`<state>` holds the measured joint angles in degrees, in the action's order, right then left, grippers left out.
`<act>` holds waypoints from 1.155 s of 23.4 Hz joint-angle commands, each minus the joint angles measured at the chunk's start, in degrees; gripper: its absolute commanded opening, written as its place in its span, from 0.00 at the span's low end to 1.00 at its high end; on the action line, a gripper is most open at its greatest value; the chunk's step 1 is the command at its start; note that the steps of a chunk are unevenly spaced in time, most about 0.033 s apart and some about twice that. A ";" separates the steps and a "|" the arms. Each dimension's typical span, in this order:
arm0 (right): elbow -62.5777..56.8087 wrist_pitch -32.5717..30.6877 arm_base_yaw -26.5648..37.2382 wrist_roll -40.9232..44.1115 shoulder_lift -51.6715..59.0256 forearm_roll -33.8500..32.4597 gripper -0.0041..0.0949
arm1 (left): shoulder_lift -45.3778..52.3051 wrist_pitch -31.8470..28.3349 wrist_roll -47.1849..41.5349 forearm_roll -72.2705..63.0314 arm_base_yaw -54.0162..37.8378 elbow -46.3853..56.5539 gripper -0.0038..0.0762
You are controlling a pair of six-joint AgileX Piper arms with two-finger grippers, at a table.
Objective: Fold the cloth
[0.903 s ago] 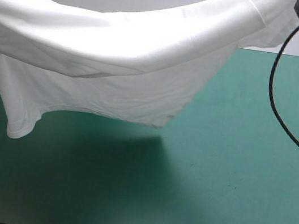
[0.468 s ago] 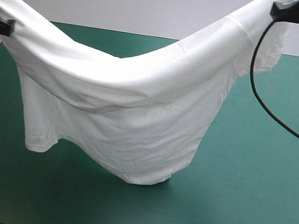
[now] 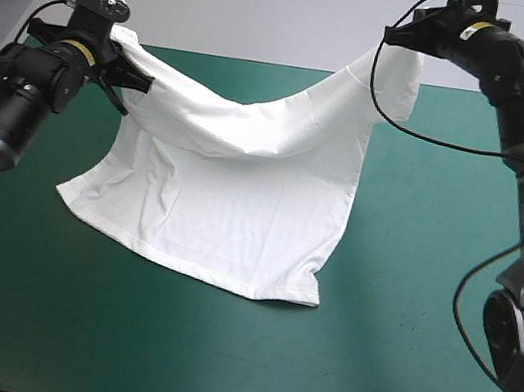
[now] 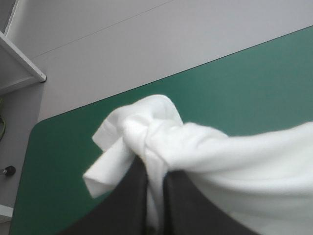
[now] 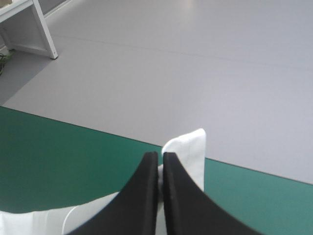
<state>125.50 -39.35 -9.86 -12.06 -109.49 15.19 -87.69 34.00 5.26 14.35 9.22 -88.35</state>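
We hold the T-shirt [image 3: 233,191] slung between our two arms above the table [image 3: 404,310]. Our left jaws pinch one upper corner of it over the far left part of the table. In the left wrist view the black fingers [image 4: 129,200] stand all but together, with a strip of white cloth between them and a bunched wad of it spilling over their tips. Our right jaws pinch the other upper corner, raised near the table's far edge and right of its middle. In the right wrist view those fingers are likewise nearly pressed together, with a thin white line between them and a small flap of cloth standing just past the tips. Between the two grips the upper edge of the T-shirt sags in a deep curve. From there the cloth drapes down and toward us, and its lower part lies on the teal-green cover, left of the table's middle. The hem rests flat on the cover, one corner pointing toward the table's left edge and the other toward the near right.
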 commanded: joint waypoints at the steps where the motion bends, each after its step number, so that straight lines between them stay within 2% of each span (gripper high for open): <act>1: 1.21 6.79 0.35 -0.81 -2.13 4.00 0.03 | -3.26 -9.69 -1.99 2.20 -0.06 -0.83 0.07; 3: 1.21 6.95 0.35 -1.22 -4.81 5.31 0.04 | -6.52 -11.55 -1.90 2.43 -0.06 -0.83 0.07; 5: 1.21 6.95 0.35 -1.85 -6.78 6.88 0.09 | -9.39 -13.86 -1.90 2.43 -0.06 -0.83 0.08; 7: 1.21 6.73 0.35 -2.62 -7.88 7.87 0.23 | -11.87 -16.25 -2.12 2.43 -0.06 -0.83 0.12; 8: 1.21 6.57 0.35 -3.29 -8.46 8.38 0.34 | -12.83 -17.39 -2.12 2.43 -0.06 -0.83 0.17; 10: 1.21 6.80 0.35 -3.57 -8.92 9.04 0.56 | -14.32 -19.82 -2.12 2.43 -0.06 -0.83 0.30; 12: 1.21 6.95 0.35 -3.17 -9.33 8.93 0.75 | -15.28 -22.76 -2.28 2.33 -0.06 -0.83 0.50; 13: 1.21 6.95 0.35 -3.17 -9.44 8.93 0.80 | -15.41 -23.86 -2.28 2.33 -0.06 -0.83 0.59; 14: 1.32 6.70 0.35 -3.17 -9.44 8.85 0.84 | -15.64 -25.55 -2.83 2.33 -0.06 -0.83 0.79; 15: 1.32 6.03 0.35 -2.86 -9.26 8.85 0.83 | -15.64 -25.66 -2.83 3.08 -0.06 -0.83 0.83; 17: 1.43 1.24 0.45 -2.71 -7.81 8.56 0.82 | -14.29 -20.35 -2.83 3.47 -0.06 -3.60 0.83; 18: 1.43 -4.39 0.45 -2.71 -6.00 7.45 0.82 | -12.33 -14.12 -2.83 3.47 -0.06 -7.04 0.81; 19: 1.43 -6.96 0.45 -2.71 -5.15 7.09 0.82 | -11.19 -11.14 -2.69 3.47 -0.06 -8.58 0.81; 20: 1.43 -13.54 0.45 -2.71 -3.00 6.94 0.81 | -8.59 -3.10 -1.88 3.47 -0.06 -12.40 0.80; 21: 1.43 -16.58 0.45 -2.18 -1.94 6.94 0.81 | -7.53 0.25 -1.90 3.47 -0.06 -13.77 0.79; 22: 1.43 -22.47 0.35 -1.02 -0.06 7.06 0.81 | -4.89 8.93 -1.00 3.25 -0.06 -16.51 0.79; 23: 1.30 -27.30 0.35 -0.39 1.19 7.16 0.81 | -2.81 13.74 0.00 3.25 -0.06 -17.75 0.77; 27: -8.24 -28.28 -0.95 1.71 9.05 7.56 0.73 | 4.79 28.06 1.83 2.76 -0.06 -17.57 0.70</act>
<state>120.72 -68.77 -10.07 -10.68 -107.10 21.41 -88.21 57.27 6.66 16.90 9.22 -104.51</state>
